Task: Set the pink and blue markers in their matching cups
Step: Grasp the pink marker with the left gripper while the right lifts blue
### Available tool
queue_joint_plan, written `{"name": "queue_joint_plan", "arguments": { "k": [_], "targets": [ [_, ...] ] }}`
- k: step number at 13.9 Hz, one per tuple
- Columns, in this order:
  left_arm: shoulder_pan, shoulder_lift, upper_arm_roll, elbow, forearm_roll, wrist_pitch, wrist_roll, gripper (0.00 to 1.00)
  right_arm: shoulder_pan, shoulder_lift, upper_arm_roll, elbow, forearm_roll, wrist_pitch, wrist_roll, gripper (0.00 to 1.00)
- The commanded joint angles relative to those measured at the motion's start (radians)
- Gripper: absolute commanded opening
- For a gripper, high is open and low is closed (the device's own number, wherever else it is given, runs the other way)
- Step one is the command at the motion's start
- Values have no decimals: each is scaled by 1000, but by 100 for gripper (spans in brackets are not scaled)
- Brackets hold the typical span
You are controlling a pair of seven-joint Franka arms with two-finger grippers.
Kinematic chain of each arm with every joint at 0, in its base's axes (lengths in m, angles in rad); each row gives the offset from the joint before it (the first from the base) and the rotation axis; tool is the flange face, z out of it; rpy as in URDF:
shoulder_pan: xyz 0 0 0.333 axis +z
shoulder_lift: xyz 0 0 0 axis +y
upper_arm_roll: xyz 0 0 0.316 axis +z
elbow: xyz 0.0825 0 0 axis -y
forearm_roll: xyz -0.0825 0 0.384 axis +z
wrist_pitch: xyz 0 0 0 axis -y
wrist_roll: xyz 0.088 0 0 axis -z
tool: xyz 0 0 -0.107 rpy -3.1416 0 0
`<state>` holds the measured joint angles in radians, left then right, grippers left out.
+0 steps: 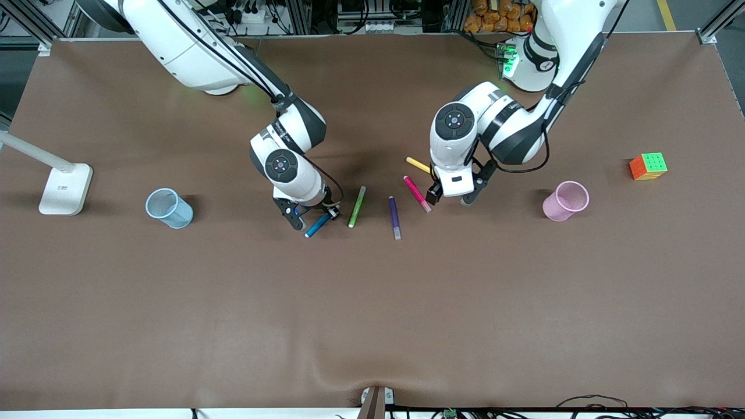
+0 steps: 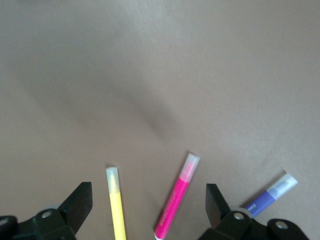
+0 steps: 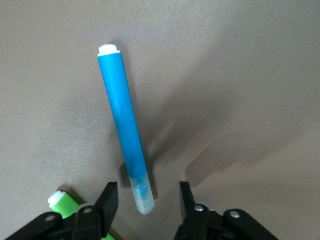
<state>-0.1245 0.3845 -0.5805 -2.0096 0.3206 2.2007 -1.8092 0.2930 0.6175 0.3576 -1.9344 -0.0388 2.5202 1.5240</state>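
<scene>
The blue marker (image 1: 318, 225) lies on the brown table, with my right gripper (image 1: 316, 218) low over it. In the right wrist view, the open fingers (image 3: 107, 200) straddle the marker's pale cap end (image 3: 142, 197) without touching it. The pink marker (image 1: 417, 194) lies beside my left gripper (image 1: 451, 199), which hovers open and empty. In the left wrist view, the pink marker (image 2: 177, 200) shows between that gripper's fingers (image 2: 80, 202). The pale blue cup (image 1: 169, 208) stands toward the right arm's end. The pale pink cup (image 1: 566, 201) stands toward the left arm's end.
A lime-green marker (image 1: 357, 206) and a purple marker (image 1: 394, 217) lie between the blue and pink ones. A yellow marker (image 1: 418, 164) lies by the left gripper. A white lamp base (image 1: 65, 187) is past the blue cup. A colour cube (image 1: 648, 166) is past the pink cup.
</scene>
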Motion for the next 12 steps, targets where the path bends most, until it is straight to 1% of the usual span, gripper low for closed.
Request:
{"name": "queue_joint_plan", "arguments": {
  "k": [1, 2, 3, 4, 5, 6, 7, 8, 10, 12],
  "targets": [
    [-46, 4, -2, -14, 25, 40, -47, 94, 9, 24, 0, 20, -33, 12, 35, 53],
    [-49, 10, -2, -14, 37, 54, -47, 77, 12, 27, 0, 20, -33, 23, 35, 48],
    [-64, 16, -2, -14, 49, 66, -48, 64, 17, 28, 0, 20, -33, 26, 35, 40],
    [-84, 26, -1, -12, 57, 74, -59, 52, 17, 28, 0, 20, -33, 26, 35, 26],
    [-92, 40, -1, -9, 64, 83, -79, 44, 17, 27, 0, 20, -33, 25, 35, 16],
    [-95, 56, -1, -9, 96, 100, -103, 43, 17, 25, 0, 20, -33, 23, 35, 11],
    [-104, 74, -1, -9, 135, 109, -142, 43, 15, 22, 0, 20, -33, 19, 35, 3],
    [-122, 95, -1, -9, 181, 111, -183, 44, 15, 18, 0, 20, -33, 12, 33, 0],
    [-139, 138, -1, -8, 297, 111, -269, 44, 9, 4, 0, 20, -32, -4, 31, 0],
    [-155, 172, -2, -6, 386, 111, -337, 44, 5, -21, 0, 25, -32, -40, 22, 0]
  ]
}}
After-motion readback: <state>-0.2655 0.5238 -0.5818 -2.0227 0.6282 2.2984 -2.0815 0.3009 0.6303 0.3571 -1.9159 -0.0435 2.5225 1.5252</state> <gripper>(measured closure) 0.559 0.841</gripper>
